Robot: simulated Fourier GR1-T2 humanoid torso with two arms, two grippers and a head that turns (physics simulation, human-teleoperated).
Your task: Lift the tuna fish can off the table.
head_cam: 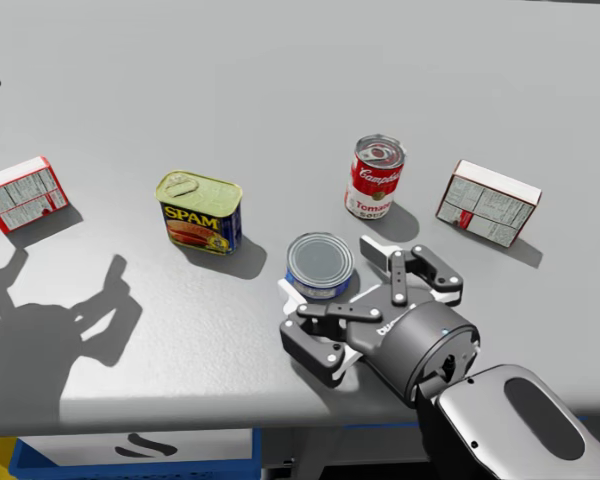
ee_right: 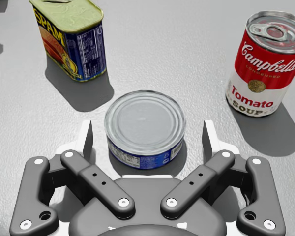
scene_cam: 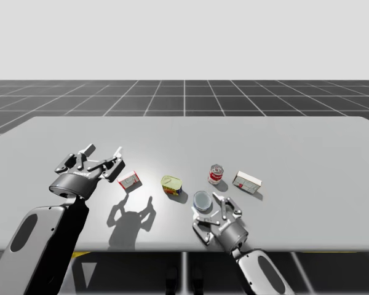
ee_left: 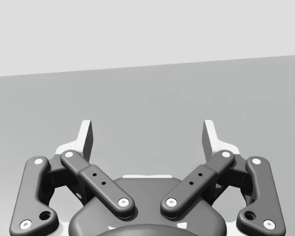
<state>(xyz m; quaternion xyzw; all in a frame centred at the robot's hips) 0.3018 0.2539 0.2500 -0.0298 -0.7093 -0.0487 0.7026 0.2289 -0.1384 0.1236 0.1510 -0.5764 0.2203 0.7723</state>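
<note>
Two spread fingers of my right claw [ee_right: 147,138] flank the upright tuna can [ee_right: 145,125], apparently without touching; my left claw [ee_left: 147,138], also apart, hangs well to the left

My left gripper [scene_cam: 103,152] is hovering at mid-left, fingers spread; my right gripper [scene_cam: 204,206] is sitting lower centre, fingers spread.
</note>
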